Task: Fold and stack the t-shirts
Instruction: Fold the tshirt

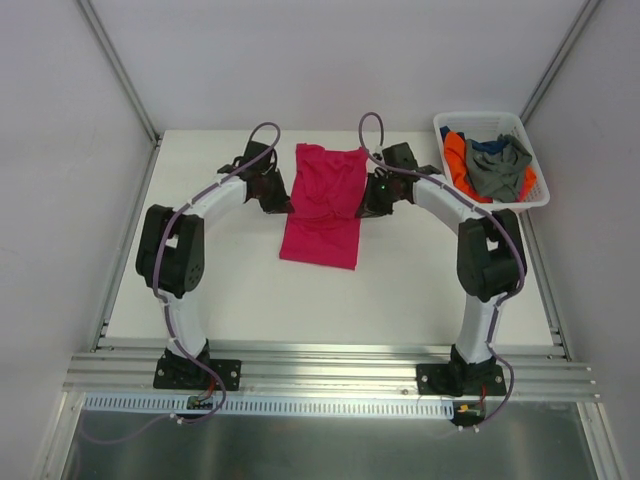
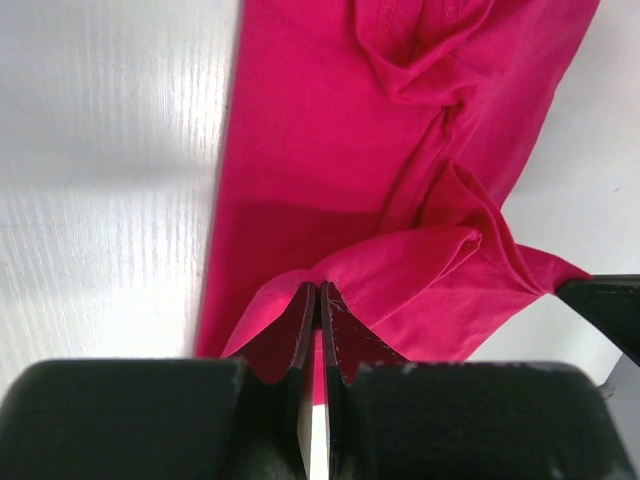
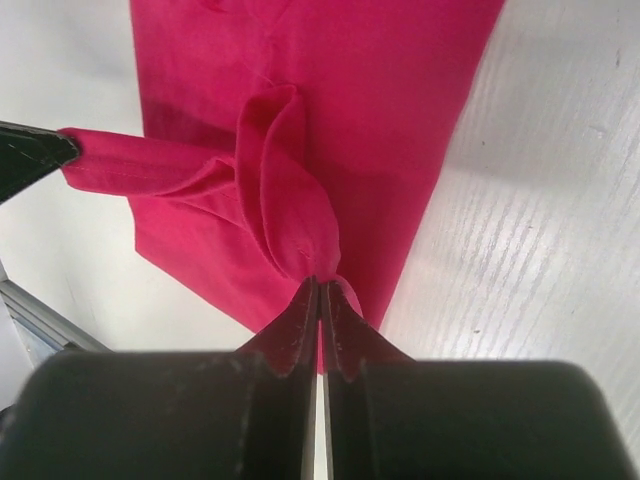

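Top view: the magenta-pink cloth t-shirt (image 1: 320, 205) lies as a long narrow strip on the white table (image 1: 420, 270), midway between my two arms, its length running from the far side toward my bases; my left gripper (image 1: 286, 203) meets its left edge and my right gripper (image 1: 364, 208) meets its right edge, both at about mid-length.

Left wrist view: my left gripper (image 2: 318, 300) has its fingers pressed together on a raised fold of the magenta-pink cloth t-shirt (image 2: 330, 150); the cloth bunches into a ridge that runs across to the dark tip of my other gripper at the right border.

Right wrist view: my right gripper (image 3: 320, 295) likewise pinches a puckered fold of the shirt (image 3: 330, 80), with no gap showing between the fingers; the rest of the strip lies flat on the table beyond.

Top view, far right corner: a white plastic basket (image 1: 480, 116) stands well apart from the pink shirt; it holds the crumpled orange t-shirt (image 1: 455, 155), grey t-shirt (image 1: 502, 172) and dark blue t-shirt (image 1: 488, 146), heaped together.
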You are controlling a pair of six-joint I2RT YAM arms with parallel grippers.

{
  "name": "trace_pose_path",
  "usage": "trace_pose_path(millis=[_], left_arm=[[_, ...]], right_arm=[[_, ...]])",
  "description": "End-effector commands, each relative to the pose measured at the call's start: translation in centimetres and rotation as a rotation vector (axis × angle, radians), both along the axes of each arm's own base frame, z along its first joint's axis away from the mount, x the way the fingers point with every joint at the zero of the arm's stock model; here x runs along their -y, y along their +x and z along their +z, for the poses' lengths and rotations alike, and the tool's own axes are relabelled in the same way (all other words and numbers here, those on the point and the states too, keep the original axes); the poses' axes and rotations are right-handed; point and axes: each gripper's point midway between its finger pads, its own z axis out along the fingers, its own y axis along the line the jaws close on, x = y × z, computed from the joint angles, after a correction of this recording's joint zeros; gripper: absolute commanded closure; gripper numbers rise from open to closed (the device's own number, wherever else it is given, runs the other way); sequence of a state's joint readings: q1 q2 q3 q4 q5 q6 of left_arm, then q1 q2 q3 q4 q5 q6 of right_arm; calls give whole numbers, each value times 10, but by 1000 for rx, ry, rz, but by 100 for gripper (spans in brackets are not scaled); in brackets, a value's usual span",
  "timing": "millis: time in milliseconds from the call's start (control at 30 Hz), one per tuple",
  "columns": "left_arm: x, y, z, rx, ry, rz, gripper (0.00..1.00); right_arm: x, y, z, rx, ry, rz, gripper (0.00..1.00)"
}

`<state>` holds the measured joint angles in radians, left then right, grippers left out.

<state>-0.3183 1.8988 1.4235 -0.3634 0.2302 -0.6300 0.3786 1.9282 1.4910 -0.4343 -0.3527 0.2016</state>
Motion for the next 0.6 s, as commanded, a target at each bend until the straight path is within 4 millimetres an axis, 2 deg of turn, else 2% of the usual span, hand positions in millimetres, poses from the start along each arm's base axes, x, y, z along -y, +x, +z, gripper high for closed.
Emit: trace_pose_path(millis=[0,67,267,567], left_arm=[[-1,19,8,41,-11,-17,100],[-1,22,8,47,-8,-20,100],[-6,24,-9,18,18,-5,100],[-11,30,-6,38,33,15,100]], right_arm=[[-2,10,0,16,0,22,99],[0,13,-5,5,-7,20,99],[-1,25,-16,-10,-13,22,99],[3,32,-9,10,-11,16,99]])
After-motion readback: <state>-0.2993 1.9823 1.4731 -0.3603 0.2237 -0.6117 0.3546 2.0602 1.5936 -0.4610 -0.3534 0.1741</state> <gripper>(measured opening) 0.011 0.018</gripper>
